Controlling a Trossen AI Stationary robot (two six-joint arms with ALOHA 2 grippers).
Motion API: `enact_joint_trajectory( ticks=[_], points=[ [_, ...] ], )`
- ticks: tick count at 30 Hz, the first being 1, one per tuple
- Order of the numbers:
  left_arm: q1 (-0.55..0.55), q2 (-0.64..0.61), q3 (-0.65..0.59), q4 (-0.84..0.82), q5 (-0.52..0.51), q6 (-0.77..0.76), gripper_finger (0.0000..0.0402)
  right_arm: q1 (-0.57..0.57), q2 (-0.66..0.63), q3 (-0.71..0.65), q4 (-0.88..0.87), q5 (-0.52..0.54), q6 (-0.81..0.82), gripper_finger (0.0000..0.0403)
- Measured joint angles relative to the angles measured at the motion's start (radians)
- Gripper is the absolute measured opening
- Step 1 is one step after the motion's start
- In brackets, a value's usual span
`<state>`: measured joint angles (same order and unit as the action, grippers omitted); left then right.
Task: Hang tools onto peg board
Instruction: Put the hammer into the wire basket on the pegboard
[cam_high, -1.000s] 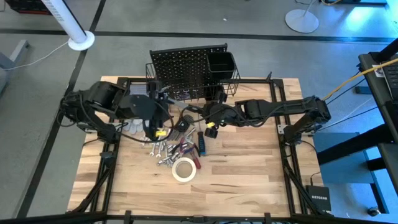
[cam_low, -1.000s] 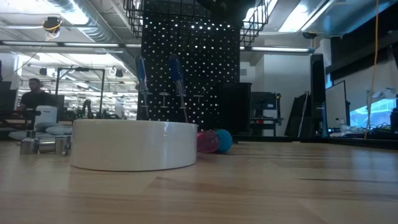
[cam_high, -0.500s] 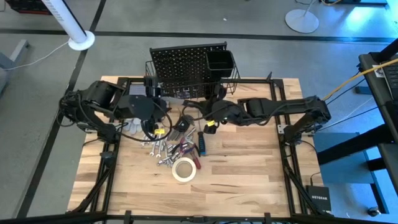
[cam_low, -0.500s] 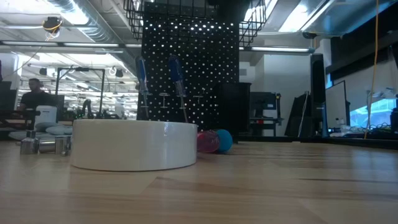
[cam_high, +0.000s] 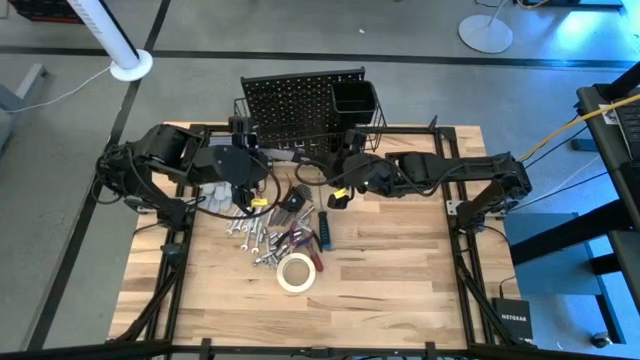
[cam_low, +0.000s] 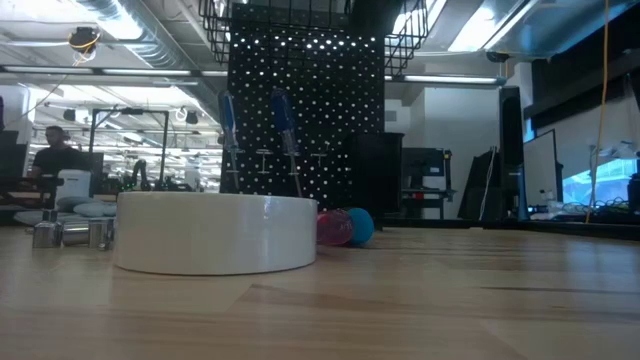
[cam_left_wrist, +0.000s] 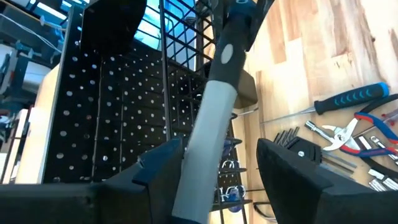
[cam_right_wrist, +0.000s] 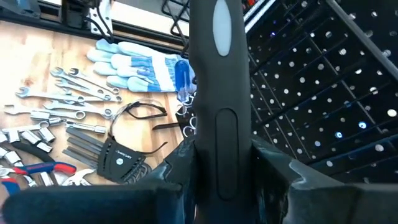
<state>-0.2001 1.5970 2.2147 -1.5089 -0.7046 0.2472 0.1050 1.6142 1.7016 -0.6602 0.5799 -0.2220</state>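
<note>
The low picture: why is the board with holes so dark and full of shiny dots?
In the low view, the peg board stands against the bright room behind it, so it shows almost black and light comes through its holes as dots. The white tape roll up close looks huge. In the high view, the board is evenly lit from above.

From above, you can make out many of the individual tools (cam_high: 270, 238) in the heap, though they're small. In the low view the tape roll (cam_low: 216, 232) hides most of them, and the peg board (cam_low: 305, 110) is cut off at the top edge.
</note>
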Motion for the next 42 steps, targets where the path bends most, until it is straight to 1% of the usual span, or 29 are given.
enact_joint_trajectory(
  ticks=[5,8,11,13,17,26,29,34,41,42],
  points=[
    [0.006,0.0,0.0,0.0,-0.003,0.027,0.0169,0.012,-0.001,0.001,0.011,0.001,-0.053,0.0109],
    [0.018,0.001,0.0,-0.003,0.001,0.041,0.0162,0.024,-0.001,0.001,0.011,-0.001,-0.068,0.0109],
    [0.026,0.001,0.0,-0.009,0.001,0.042,0.016,0.026,-0.001,0.001,0.019,0.023,-0.085,0.0109],
    [0.027,0.001,0.0,-0.018,0.004,0.038,0.0159,0.026,-0.001,0.001,0.028,0.022,-0.094,0.0109],
    [0.026,0.002,0.0,-0.04,0.043,0.009,0.0159,0.028,-0.001,0.001,0.034,0.018,-0.103,0.0109],
    [0.032,0.002,0.0,-0.065,0.049,-0.008,0.0158,0.034,-0.002,0.001,0.086,0.012,-0.157,0.0109],
    [0.032,0.002,0.0,-0.065,0.052,-0.008,0.014,0.034,-0.002,0.001,0.087,0.012,-0.157,0.0109],
    [0.031,0.002,-0.001,-0.071,0.068,0.009,0.0074,0.033,-0.004,0.002,0.086,0.008,-0.167,0.0109],
    [0.024,0.002,-0.001,-0.068,0.073,0.022,0.007,0.034,-0.007,0.002,0.087,0.008,-0.161,0.0109],
    [0.023,0.0,-0.001,-0.066,0.073,0.022,0.007,0.037,-0.007,0.002,0.087,0.008,-0.158,0.0115]
  ],
)
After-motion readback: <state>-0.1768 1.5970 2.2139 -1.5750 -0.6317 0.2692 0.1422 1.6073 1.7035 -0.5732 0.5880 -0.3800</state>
